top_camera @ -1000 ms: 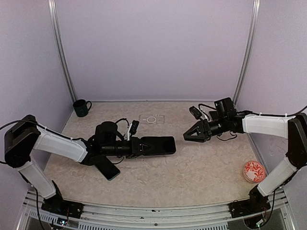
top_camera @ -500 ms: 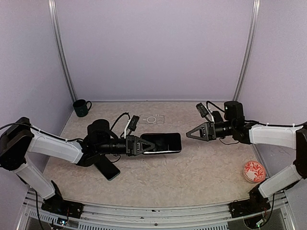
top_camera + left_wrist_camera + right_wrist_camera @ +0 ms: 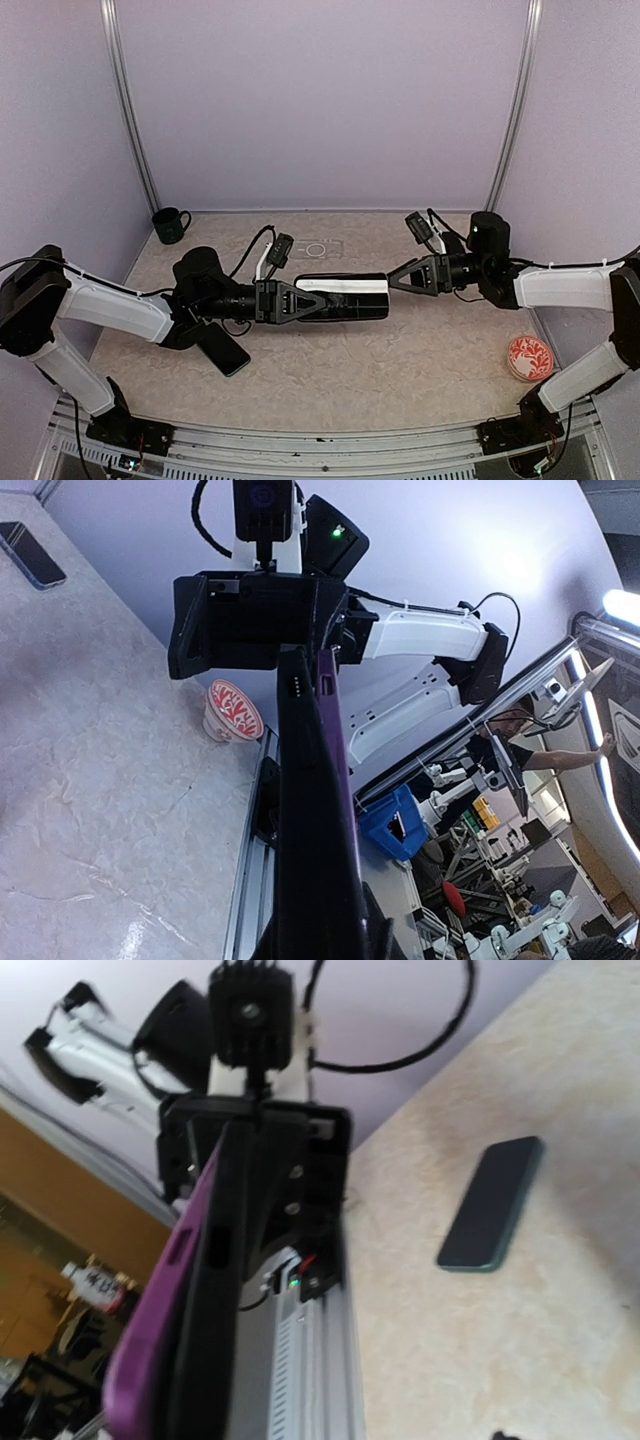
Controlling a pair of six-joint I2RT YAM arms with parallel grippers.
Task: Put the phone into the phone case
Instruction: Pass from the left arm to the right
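Left gripper (image 3: 303,302), overhead view: clamped on one end of a flat black-and-purple slab (image 3: 350,298), which it holds level above the table (image 3: 420,350) at frame centre. Whether this slab is a phone or a case cannot be told.
Right gripper (image 3: 397,277): right of centre, fingers spread wide, tips just beside the slab's free end; contact cannot be told.
Phone (image 3: 224,350): dark, lying flat on the table in the lower left, beneath the left arm, well apart from the slab.
Clear flat piece (image 3: 316,247) with a ring mark: on the table at upper centre, behind the slab.
Green mug (image 3: 170,225): upright, far upper-left corner of the table.
Red-patterned dish (image 3: 529,357): lower right, near the right arm.

Left wrist view: the slab runs edge-on from the bottom of the frame to the centre, black body with a purple strip along its right side and small holes at its far end. Behind that end the right gripper stands open in the upper centre. The dish sits left of centre on the table.

Right wrist view: the slab fills the lower left, purple face to the left, black to the right. The left gripper grips its far end at upper centre. The phone lies flat on the table at right of centre. This camera's own fingers are not clearly visible.
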